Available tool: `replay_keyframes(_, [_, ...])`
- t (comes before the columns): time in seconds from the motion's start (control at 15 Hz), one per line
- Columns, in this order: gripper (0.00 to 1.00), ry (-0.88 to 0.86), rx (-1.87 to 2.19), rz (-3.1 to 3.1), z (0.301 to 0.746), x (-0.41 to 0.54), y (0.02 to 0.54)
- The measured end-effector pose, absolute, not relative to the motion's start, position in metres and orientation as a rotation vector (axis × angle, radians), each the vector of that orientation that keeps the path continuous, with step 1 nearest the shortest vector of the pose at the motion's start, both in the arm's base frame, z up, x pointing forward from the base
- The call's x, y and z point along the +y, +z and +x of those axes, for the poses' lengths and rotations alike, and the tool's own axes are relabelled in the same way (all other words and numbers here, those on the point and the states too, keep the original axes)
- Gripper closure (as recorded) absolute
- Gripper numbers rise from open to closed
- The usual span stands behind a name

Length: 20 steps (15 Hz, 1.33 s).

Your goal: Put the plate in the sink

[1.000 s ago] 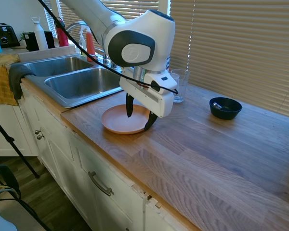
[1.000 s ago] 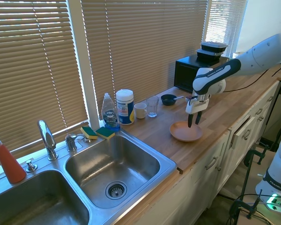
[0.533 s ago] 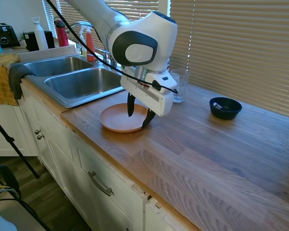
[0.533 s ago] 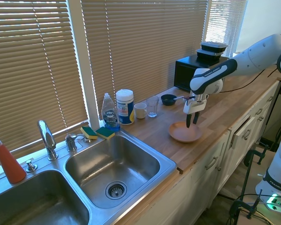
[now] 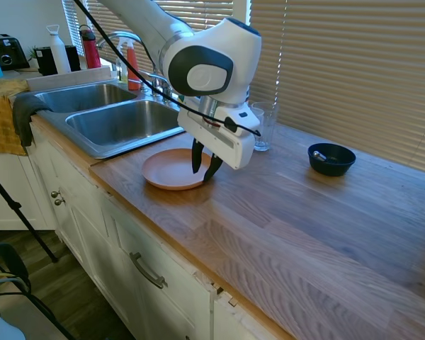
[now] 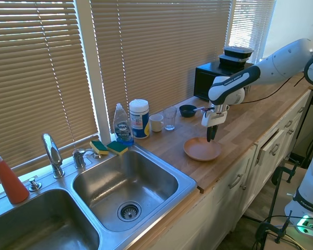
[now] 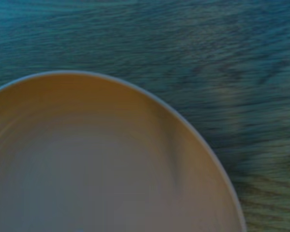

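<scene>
Closing on the rim of the plate [image 5: 171,168] now, the gripper [image 5: 204,166] (open moments ago). Slid nearer the sink [image 5: 113,120] too, not in yet.

I see the plate [image 5: 168,168] flat on the wooden counter, right side up, near the counter's front edge and just beside the sink [image 5: 106,120] rim, not in it. Round, shallow, salmon-orange, matte, low raised rim, nothing on it. In the second exterior view the plate [image 6: 201,149] sits on the wood past the basin's corner, a strip of counter between them. Wrist view shows its rim arc and plain inner surface [image 7: 101,164], blurry, wood grain around it. Sink is a double-basin stainless unit, flat rim; the near basin [image 6: 126,183] looks bare with the drain visible. Curved chrome faucet [image 6: 52,153] stands behind the divider.
</scene>
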<state>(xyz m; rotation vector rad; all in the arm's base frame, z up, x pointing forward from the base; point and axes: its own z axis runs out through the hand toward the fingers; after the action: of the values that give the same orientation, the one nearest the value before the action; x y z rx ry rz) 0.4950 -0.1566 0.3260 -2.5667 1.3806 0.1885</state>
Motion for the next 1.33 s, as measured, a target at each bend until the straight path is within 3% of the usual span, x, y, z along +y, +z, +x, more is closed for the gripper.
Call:
replay_keyframes(0.73, [1.0,0.214,1.309,-2.515,0.504,-0.159,0.324])
replay_keyframes(1.33, [1.0,0.104,1.192,-2.523,0.532,-0.079,0.428])
